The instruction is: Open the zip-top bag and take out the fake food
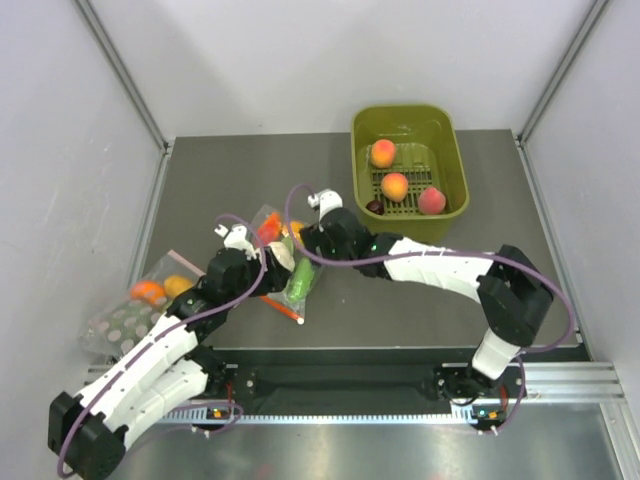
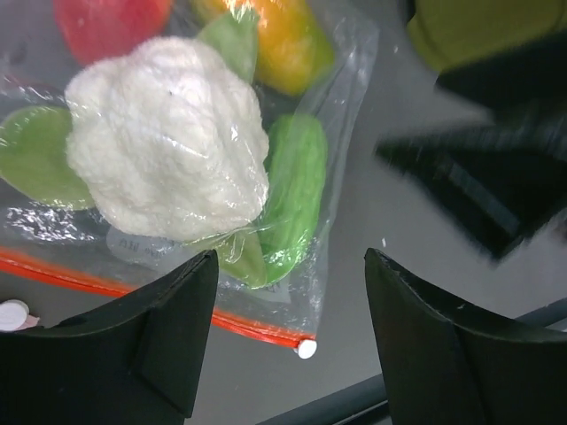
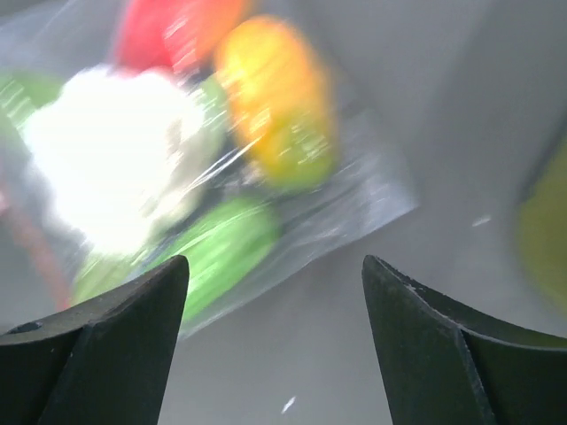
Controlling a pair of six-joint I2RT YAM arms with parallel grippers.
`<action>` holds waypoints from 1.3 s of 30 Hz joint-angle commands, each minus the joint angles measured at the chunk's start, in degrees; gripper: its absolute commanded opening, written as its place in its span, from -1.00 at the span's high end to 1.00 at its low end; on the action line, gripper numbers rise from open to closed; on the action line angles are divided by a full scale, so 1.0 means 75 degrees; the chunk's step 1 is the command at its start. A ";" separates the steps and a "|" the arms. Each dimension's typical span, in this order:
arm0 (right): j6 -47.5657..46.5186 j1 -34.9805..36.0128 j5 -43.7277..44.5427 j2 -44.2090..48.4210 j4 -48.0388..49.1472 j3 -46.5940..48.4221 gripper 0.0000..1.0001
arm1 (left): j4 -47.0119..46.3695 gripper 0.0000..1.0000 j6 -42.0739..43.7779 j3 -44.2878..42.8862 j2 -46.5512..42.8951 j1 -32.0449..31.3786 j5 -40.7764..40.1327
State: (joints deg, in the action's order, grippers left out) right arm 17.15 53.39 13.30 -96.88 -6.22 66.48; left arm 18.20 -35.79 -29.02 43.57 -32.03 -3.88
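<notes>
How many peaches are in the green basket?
3. In the green basket: the far peach toward the back left, the middle peach at the centre, the near peach by the right wall. None seems hidden.

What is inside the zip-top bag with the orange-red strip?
Through the clear zip-top bag show a white cauliflower, a green oblong piece, a yellow-orange piece and a red piece. Anything beneath the cauliflower is covered.
</notes>
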 commanded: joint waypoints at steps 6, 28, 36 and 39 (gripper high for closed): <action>0.1310 0.1038 -0.1127 0.0812 0.0651 -0.1245 -0.40 | 0.0960 -0.41 0.0167 -0.0444 -0.0454 -0.0018 -0.0912; 0.2553 0.1237 -0.2582 -0.0805 0.2095 -0.1294 -0.07 | 0.0433 -0.34 0.0073 0.0564 -0.0935 -0.0042 -0.0327; 0.2683 0.1261 -0.2781 -0.1145 0.2258 -0.1153 0.14 | 0.0410 -0.34 0.0131 0.0552 -0.0853 -0.0030 -0.0303; 0.2694 0.1261 -0.2945 -0.1133 0.2469 -0.1246 0.75 | 0.0293 -0.34 0.0225 0.0587 -0.0852 -0.0053 -0.0152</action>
State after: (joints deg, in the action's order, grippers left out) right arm 36.42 61.91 -7.27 -105.10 8.43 55.31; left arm 23.90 -35.40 -24.91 37.17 -32.10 -6.57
